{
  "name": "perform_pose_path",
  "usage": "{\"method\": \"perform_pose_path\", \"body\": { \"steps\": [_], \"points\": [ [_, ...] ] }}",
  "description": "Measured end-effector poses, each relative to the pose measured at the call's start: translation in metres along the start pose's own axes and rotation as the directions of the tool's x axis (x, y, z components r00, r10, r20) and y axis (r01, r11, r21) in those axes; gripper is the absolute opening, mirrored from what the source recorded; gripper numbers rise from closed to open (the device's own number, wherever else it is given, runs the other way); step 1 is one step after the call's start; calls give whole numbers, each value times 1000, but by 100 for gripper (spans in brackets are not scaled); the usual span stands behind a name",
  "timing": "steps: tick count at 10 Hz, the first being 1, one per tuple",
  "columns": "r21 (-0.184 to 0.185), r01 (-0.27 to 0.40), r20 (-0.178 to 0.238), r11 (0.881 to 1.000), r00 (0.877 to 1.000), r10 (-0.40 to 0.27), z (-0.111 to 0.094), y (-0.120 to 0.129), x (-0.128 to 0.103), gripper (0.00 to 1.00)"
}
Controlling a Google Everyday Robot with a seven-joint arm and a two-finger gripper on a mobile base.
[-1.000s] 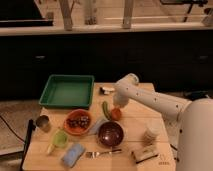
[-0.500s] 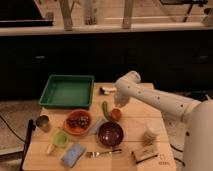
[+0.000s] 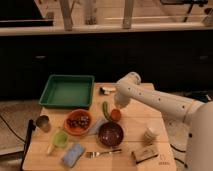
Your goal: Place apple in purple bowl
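The apple (image 3: 115, 115) is a small orange-red fruit on the wooden table (image 3: 130, 150), just above the purple bowl (image 3: 110, 134) and beside a long green vegetable (image 3: 106, 110). The purple bowl sits at the table's middle front. My gripper (image 3: 119, 104) hangs from the white arm just above the apple, at its upper right.
A green tray (image 3: 67, 91) stands at the back left. An orange bowl (image 3: 78, 122) holds dark grapes. A small green cup (image 3: 60, 139), a metal cup (image 3: 43, 122), a blue sponge (image 3: 73, 154), a fork (image 3: 102, 153), a white cup (image 3: 150, 133) and a small box (image 3: 145, 154) lie around.
The arm has barely moved, the gripper staying just above the apple.
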Motion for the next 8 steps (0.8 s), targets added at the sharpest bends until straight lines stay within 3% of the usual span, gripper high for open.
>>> {"method": "perform_pose_path", "body": {
  "steps": [5,8],
  "points": [
    [15,-16,-5,1000,1000,16,-4,2,5,77],
    [14,-9,6,1000,1000,9,-2,2,5,80]
  ]
}}
